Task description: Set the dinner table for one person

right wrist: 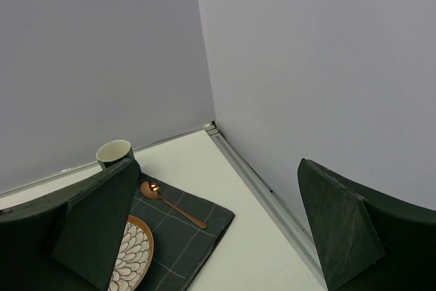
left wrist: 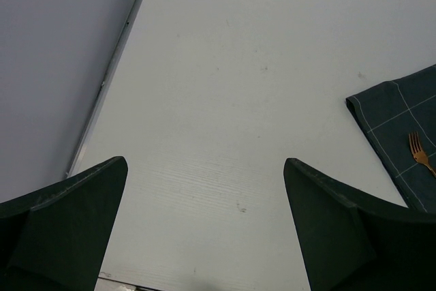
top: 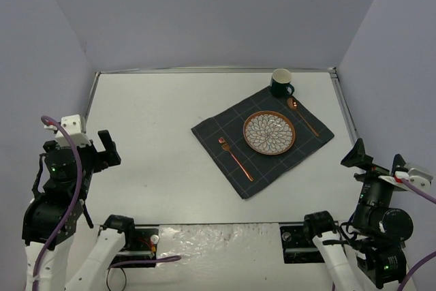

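The white dinner table carries a dark grey gridded cloth at the right. On the cloth lie a round plate with a white petal pattern and copper rim, a copper fork to its left and a copper spoon to its right. A dark green mug stands at the cloth's far corner. My left gripper is open and empty at the near left. My right gripper is open and empty at the near right. The right wrist view shows the mug, spoon and plate.
Grey walls enclose the table on three sides, with a metal rail along the right edge. The left wrist view shows bare tabletop, the cloth's corner and the fork's tines. The arm bases sit at the near edge.
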You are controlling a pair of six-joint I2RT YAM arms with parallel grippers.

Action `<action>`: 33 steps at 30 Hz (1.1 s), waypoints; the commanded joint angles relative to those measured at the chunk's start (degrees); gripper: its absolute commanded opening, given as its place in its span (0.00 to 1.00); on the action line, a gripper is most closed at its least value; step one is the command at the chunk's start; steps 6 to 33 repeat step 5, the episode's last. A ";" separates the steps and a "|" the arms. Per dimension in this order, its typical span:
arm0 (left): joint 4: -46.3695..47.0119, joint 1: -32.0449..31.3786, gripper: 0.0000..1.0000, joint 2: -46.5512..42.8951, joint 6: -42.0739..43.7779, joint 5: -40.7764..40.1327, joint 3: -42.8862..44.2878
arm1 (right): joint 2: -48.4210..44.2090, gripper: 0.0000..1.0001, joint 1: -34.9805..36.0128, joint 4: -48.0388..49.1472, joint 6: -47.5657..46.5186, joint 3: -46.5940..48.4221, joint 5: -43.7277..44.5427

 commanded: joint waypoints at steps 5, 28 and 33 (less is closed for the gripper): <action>5.17 -0.44 0.97 0.19 -0.50 -0.07 -0.64 | 0.42 1.00 0.33 3.42 -0.06 0.37 -0.79; 5.17 -0.44 0.97 0.19 -0.50 -0.07 -0.64 | 0.42 1.00 0.33 3.42 -0.06 0.37 -0.79; 5.17 -0.44 0.97 0.19 -0.50 -0.07 -0.64 | 0.42 1.00 0.33 3.42 -0.06 0.37 -0.79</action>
